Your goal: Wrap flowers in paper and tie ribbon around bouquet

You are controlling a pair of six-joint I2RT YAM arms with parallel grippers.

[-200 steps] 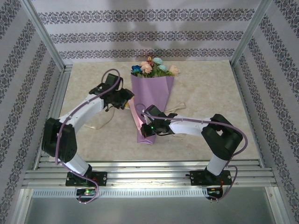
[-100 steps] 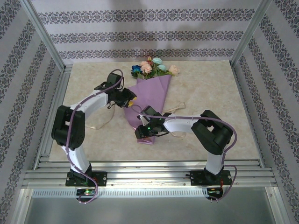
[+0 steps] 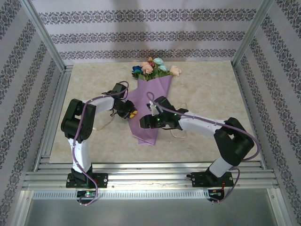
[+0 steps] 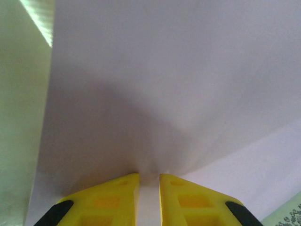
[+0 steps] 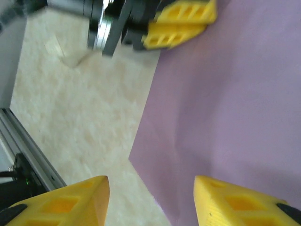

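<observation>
The bouquet lies on the table: flowers [image 3: 155, 67] at the far end, lilac paper [image 3: 153, 96] narrowing toward me. My left gripper [image 3: 131, 113] is at the paper's left edge. In the left wrist view its yellow fingers [image 4: 120, 195] stand nearly together with the paper [image 4: 164, 84] lying beneath them, not pinched. My right gripper [image 3: 147, 122] hovers open over the cone's lower part; its fingers [image 5: 75, 197] straddle the paper's left edge [image 5: 225, 94], touching nothing. The thin cream ribbon [image 3: 178, 109] trails on the table from under the cone on both sides.
The marble-look table [image 3: 89, 84] is framed by aluminium rails, with patterned walls close on three sides. Both arms' purple cables loop above them. In the right wrist view the left gripper [image 5: 181, 21] sits just ahead on the paper's edge.
My right gripper has opened and let go of the cone's lower part, shifting slightly away. The left gripper came nearer along the paper's left edge and partly closed over it.
</observation>
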